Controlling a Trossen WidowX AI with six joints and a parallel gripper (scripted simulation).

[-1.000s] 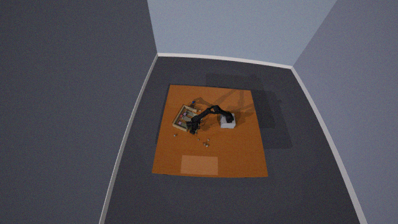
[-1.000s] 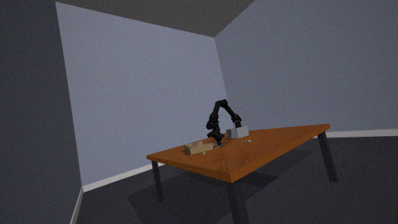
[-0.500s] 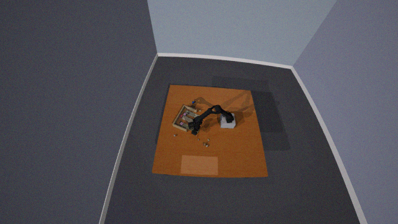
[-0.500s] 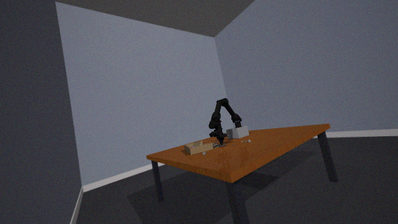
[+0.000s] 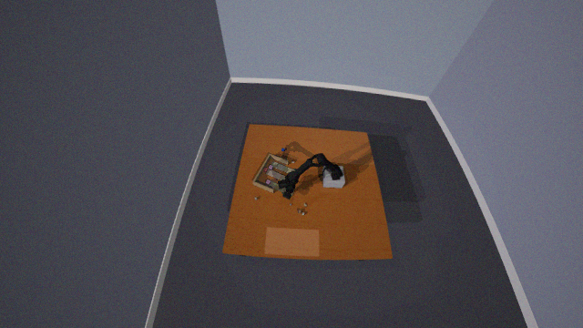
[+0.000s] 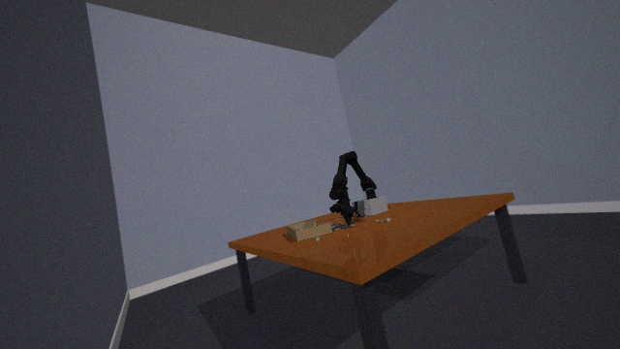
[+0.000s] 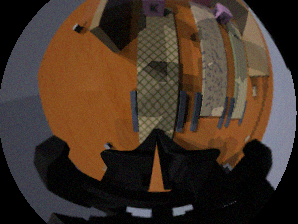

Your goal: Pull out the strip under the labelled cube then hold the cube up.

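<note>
The labelled cube (image 7: 154, 7) is pink-purple with a dark K and sits at the far end of the cross-hatched strip (image 7: 157, 45) at the top of the wrist view. This strip runs toward me between two dark guides, past the ends of the other two strips. My gripper (image 6: 349, 225) (image 7: 156, 131) is shut, its fingertips over the near end of the cross-hatched strip; any contact is hard to see. A speckled strip (image 7: 212, 65) and a pale green strip (image 7: 240, 75) lie to the right. Another pink cube (image 7: 222, 13) stands near the speckled strip's far end.
A low wooden tray (image 5: 263, 186) (image 6: 312, 234) surrounds the strips' far part; its walls rise on both sides. A small red cube (image 5: 266, 169) is inside. A blue cube (image 5: 283, 149) lies behind the tray. Small pale bits (image 5: 302, 212) lie on the tabletop (image 5: 351, 219).
</note>
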